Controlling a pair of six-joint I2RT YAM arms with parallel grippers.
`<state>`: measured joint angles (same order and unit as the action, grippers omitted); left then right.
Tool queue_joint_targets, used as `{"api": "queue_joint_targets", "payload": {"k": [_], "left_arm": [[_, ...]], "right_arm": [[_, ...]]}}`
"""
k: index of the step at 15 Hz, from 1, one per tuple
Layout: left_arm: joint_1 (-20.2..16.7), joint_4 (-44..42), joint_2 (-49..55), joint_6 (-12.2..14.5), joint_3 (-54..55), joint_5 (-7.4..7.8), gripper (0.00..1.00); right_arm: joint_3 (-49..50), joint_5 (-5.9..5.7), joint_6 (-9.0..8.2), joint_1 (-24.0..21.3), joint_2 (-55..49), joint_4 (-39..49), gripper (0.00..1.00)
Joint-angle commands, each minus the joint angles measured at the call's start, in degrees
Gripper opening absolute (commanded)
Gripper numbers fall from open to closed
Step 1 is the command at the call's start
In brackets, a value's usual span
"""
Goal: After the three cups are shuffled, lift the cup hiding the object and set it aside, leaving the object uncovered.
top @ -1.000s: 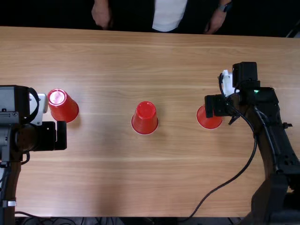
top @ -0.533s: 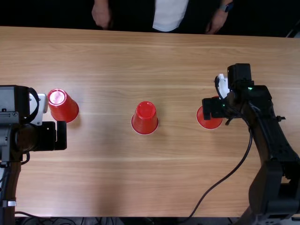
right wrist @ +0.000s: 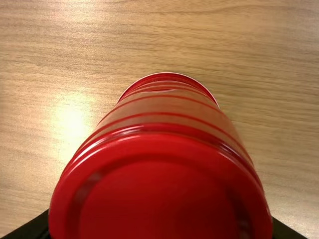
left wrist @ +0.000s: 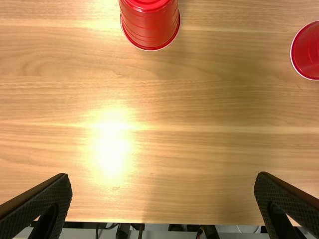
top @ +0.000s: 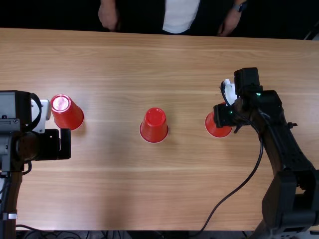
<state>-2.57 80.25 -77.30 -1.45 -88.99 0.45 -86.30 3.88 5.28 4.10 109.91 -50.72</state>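
The right cup [top: 215, 127] — clasped by the right gripper [top: 222, 116] — has been shifted slightly leftward, but lifting has not begun.

Light brown wooden table [top: 159, 64]

On the table [top: 159, 64], three cups stand in a row: left cup [top: 66, 113] just beside the left arm [top: 20, 130], middle cup [top: 154, 125] central, right cup [top: 215, 127] apparently touching the right gripper [top: 222, 118].
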Motion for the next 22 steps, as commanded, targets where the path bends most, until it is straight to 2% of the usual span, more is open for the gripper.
{"api": "queue_joint_targets", "payload": {"k": [1, 3, 5, 10, 15, 16, 19, 22], "left_arm": [[0.63, 0.01, -0.13, 0.4, -1.8, 0.08, 1.0], [0.63, 0.01, 0.04, 0.4, -1.8, 0.08, 1.0], [0.55, 0.01, 0.13, 0.4, -1.8, 0.08, 1.0], [0.63, 0.12, 0.3, 0.4, -1.8, 0.08, 1.0], [0.55, 0.12, 2.15, 0.5, -1.27, 0.08, 1.0], [0.55, 0.12, 2.68, 0.5, -0.22, 0.08, 1.0], [0.46, 0.12, 4.88, 0.61, 1.63, 0.08, 1.0], [0.28, 0.22, 5.58, 0.61, 2.51, 0.08, 1.0]], "right_arm": [[-0.97, 0.76, -0.01, 0.65, 0.31, 0.03, 0.06], [-0.97, 0.87, -0.11, 0.56, -1.89, -0.07, 0.03], [-0.89, 1.29, -0.11, 0.38, -8.75, -0.07, 0.03], [-0.45, 1.18, 0.1, 0.03, -20.43, -0.39, 0.03], [9.93, 0.87, 0.1, -0.32, -32.65, 0.03, 0.05], [12.65, 0.76, 0.1, -1.37, -34.5, 0.03, 0.05], [18.63, 0.76, 0.42, -9.37, -36.61, 0.14, 0.06], [22.85, 0.76, 3.37, -14.47, -36.61, 0.14, 0.06]]}}
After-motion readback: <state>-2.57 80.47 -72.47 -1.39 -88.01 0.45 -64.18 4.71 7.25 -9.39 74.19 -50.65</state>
